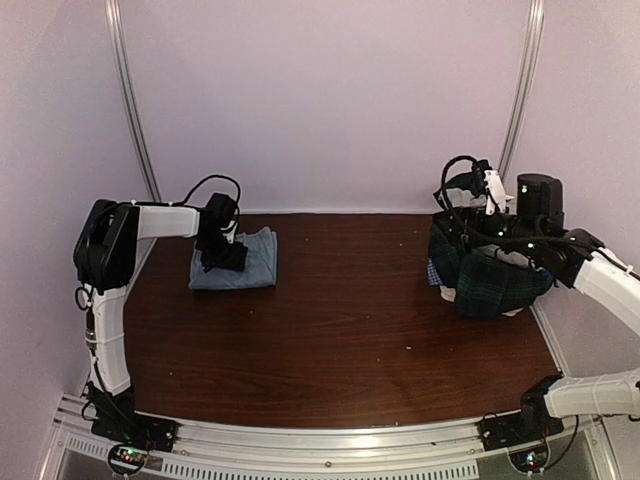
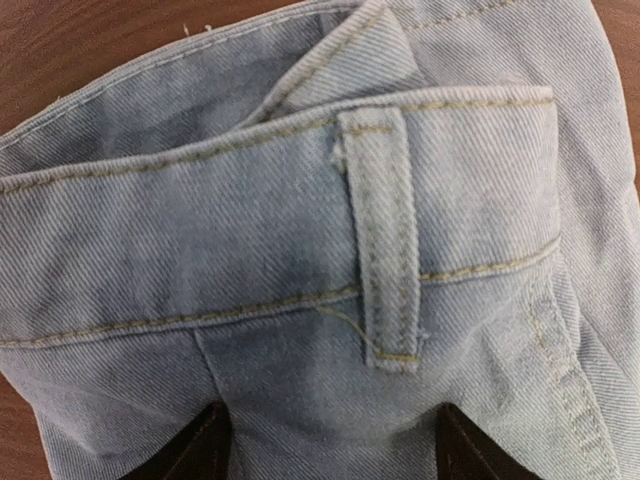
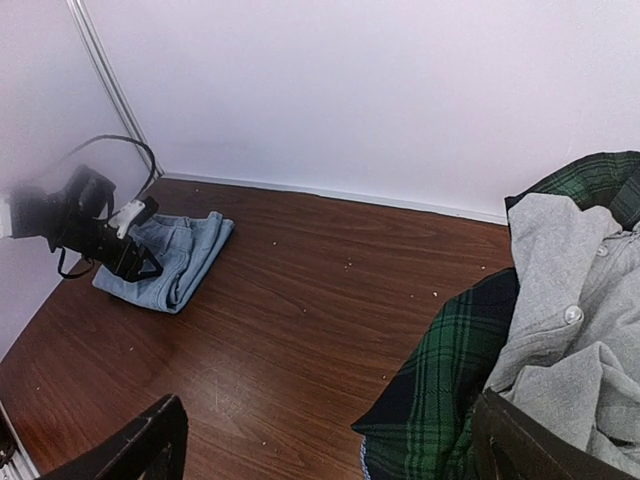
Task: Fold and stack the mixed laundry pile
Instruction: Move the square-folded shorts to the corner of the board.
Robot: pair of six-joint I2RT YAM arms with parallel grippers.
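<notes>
Denim stitching on the folded jeans (image 2: pixel 300 250) shows only in the left wrist view, left gripper (image 2: pixel 332 415) spread above. The mixed laundry pile (image 1: pixel 490 280) heaps at the table's (image 1: pixel 350 330) right edge, right gripper (image 3: pixel 330 405) gaping wide.

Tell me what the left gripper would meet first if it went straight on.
The jeans: the left gripper points straight at their waistband near the belt loop, jaws apart. It looks very close, though depth is unclear.
</notes>
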